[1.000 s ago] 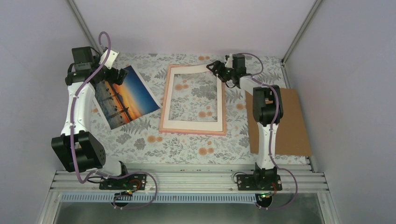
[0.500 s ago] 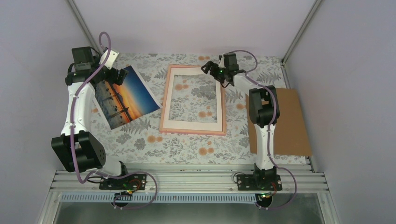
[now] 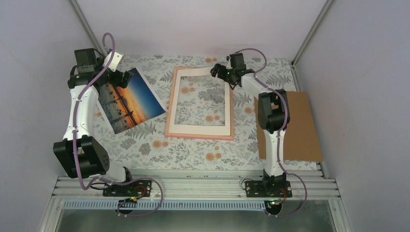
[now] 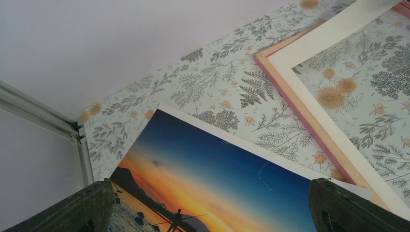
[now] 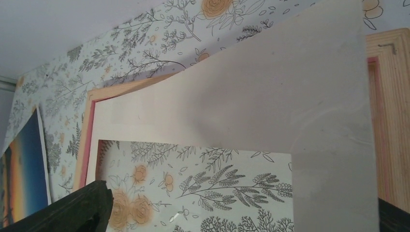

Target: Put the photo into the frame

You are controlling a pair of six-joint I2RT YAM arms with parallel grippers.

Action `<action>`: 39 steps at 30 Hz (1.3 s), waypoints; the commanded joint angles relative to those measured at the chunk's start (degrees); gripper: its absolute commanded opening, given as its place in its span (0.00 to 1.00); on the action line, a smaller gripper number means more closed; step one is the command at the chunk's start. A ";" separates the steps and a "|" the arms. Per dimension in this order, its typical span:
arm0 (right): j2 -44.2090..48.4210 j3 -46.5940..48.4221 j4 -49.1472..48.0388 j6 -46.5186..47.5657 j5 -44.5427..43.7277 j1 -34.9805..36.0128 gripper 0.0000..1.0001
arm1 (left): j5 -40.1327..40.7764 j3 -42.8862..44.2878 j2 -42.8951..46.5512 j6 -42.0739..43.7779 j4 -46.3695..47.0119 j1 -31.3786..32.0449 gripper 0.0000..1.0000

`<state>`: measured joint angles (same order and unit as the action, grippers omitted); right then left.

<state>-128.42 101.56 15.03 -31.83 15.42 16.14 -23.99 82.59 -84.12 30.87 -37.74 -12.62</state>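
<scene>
The photo (image 3: 131,100), a sunset print, lies flat on the floral cloth at the left; it also shows in the left wrist view (image 4: 212,183). My left gripper (image 3: 126,78) hovers over its far corner, open and empty (image 4: 210,208). The pink frame (image 3: 168,108) lies in the middle with a cream-white mat board (image 3: 200,129) in it. My right gripper (image 3: 216,71) is at the frame's far right corner, fingers wide apart (image 5: 241,215). The mat's far right corner (image 5: 290,92) is bowed up off the frame (image 5: 382,111). I cannot tell what props it.
A plain brown backing board (image 3: 300,126) lies at the right edge of the cloth, partly under the right arm. Grey walls and aluminium posts close in the back and sides. The frame's near edge (image 3: 199,137) faces the arm bases.
My right gripper has stayed at the frame's far right corner and its wrist has turned. The left arm and the photo have not moved.
</scene>
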 commanded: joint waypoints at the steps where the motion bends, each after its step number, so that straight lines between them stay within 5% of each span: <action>1: 2.64 1.61 1.95 3.14 -3.78 0.56 1.00 | -1.06 -0.46 0.16 0.24 2.00 0.23 1.00; 21: 3.93 1.48 5.13 7.47 -7.99 -0.02 1.00 | 0.90 -1.84 1.34 0.11 2.25 0.23 1.00; 35: 5.08 -0.25 4.53 7.61 -4.19 -3.16 1.00 | 1.20 -0.23 -0.30 -0.73 1.79 0.23 1.00; 39: 5.76 -0.35 3.17 10.98 3.69 -4.29 1.00 | 0.16 0.21 -0.50 -0.16 1.21 0.32 1.00</action>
<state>-125.97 101.49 19.75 -24.77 12.08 12.95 -22.92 81.21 -84.03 30.81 -35.81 -12.62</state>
